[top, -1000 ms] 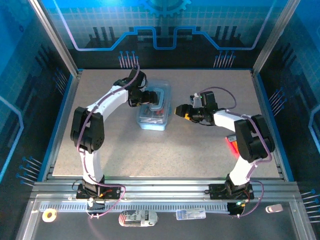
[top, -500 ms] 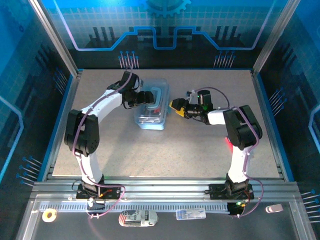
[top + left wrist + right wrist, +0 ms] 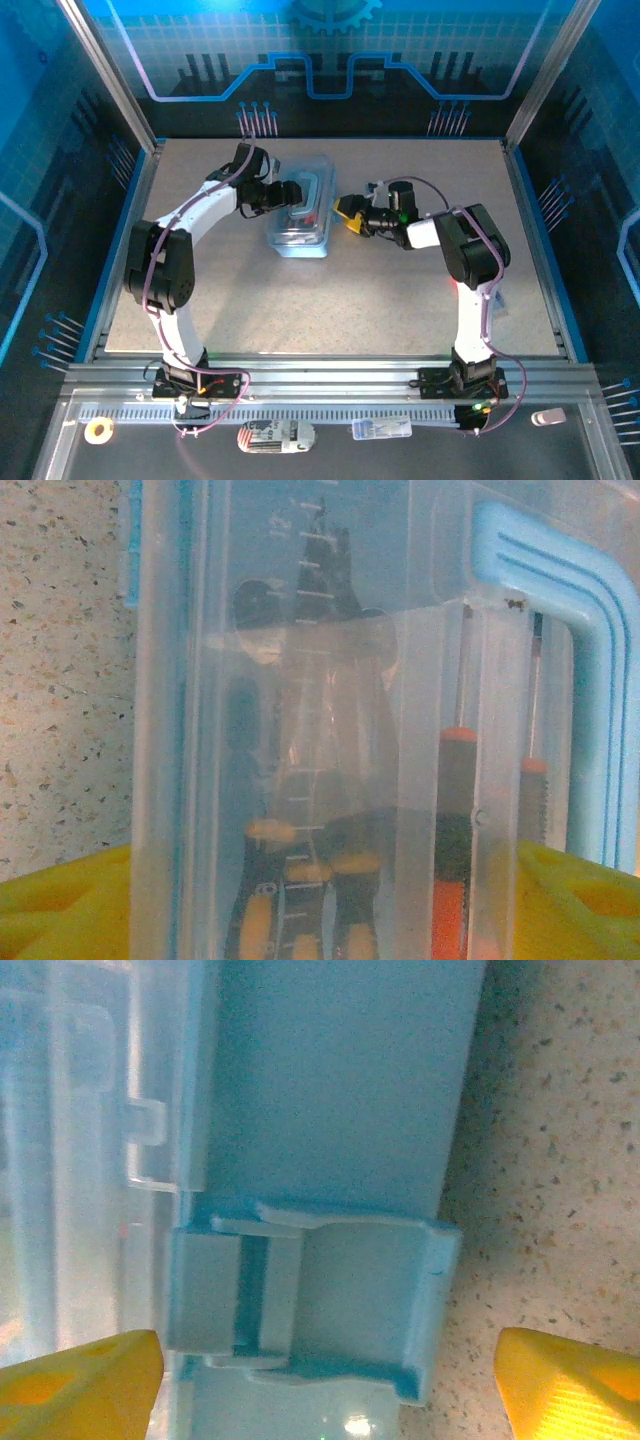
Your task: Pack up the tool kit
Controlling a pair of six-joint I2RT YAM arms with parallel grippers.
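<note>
The tool kit (image 3: 298, 228) is a pale-blue translucent box lying shut at the middle back of the table. In the left wrist view its clear lid (image 3: 300, 730) is close up, with a blue handle (image 3: 545, 610), orange-handled screwdrivers (image 3: 455, 870) and dark yellow-marked tools (image 3: 300, 880) showing through it. My left gripper (image 3: 290, 190) (image 3: 320, 905) is closed on the box, its yellow fingertips (image 3: 60, 910) held wide apart by it. My right gripper (image 3: 345, 210) (image 3: 325, 1375) is open at the box's right side, and the blue latch (image 3: 310, 1310) sits between its yellow fingertips (image 3: 570, 1380).
The speckled table (image 3: 330, 300) ends at metal rails and blue enclosure walls. A red object (image 3: 456, 286) lies partly hidden under my right arm. A tape roll (image 3: 98, 430) and small packets (image 3: 275, 436) rest on the front rail, off the table.
My right gripper has moved left up to the box's side. My left arm has moved slightly left, and the box has shifted slightly back with it.
</note>
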